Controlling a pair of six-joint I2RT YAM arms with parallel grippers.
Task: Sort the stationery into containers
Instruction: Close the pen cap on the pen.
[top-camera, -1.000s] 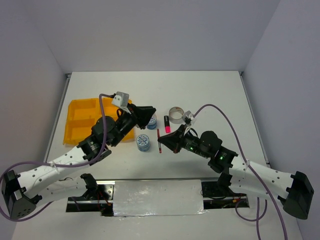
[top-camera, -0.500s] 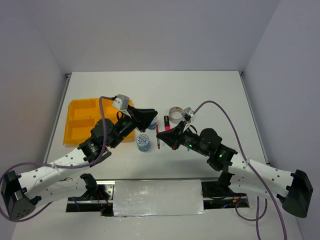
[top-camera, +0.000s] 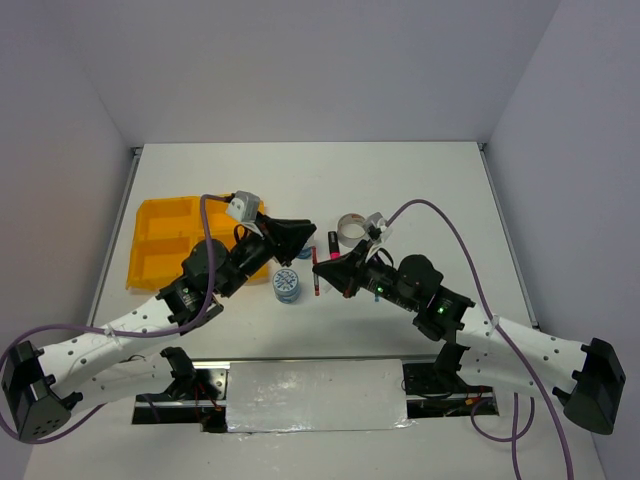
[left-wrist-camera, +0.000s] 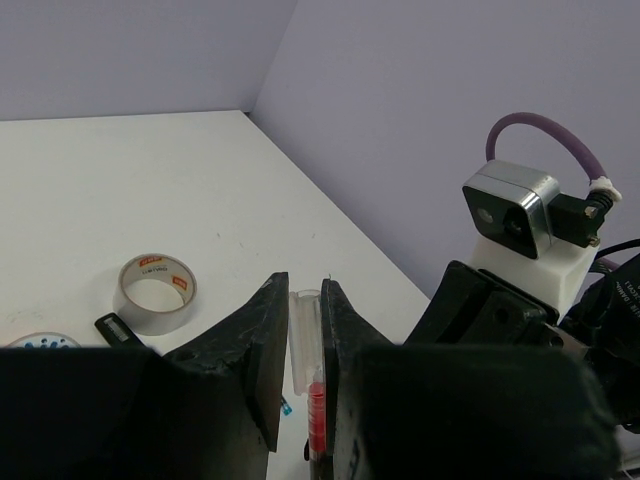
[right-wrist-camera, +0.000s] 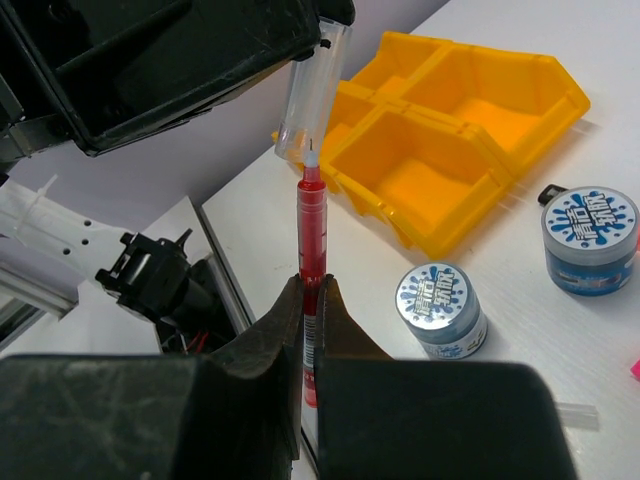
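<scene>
Both clamped: left gripper (left-wrist-camera: 303, 300) on clear cap (right-wrist-camera: 312, 90), right gripper (right-wrist-camera: 308, 290) on red pen (right-wrist-camera: 311, 230). Cap sits at twelve o'clock of the pen; an off-axis tip could jam.

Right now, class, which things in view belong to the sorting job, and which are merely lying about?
Job: red pen, clear pen cap, patterned jar, second patterned jar, grey tape ring, pink highlighter, yellow tray.
Not the job: purple cable, silver plate.
</scene>
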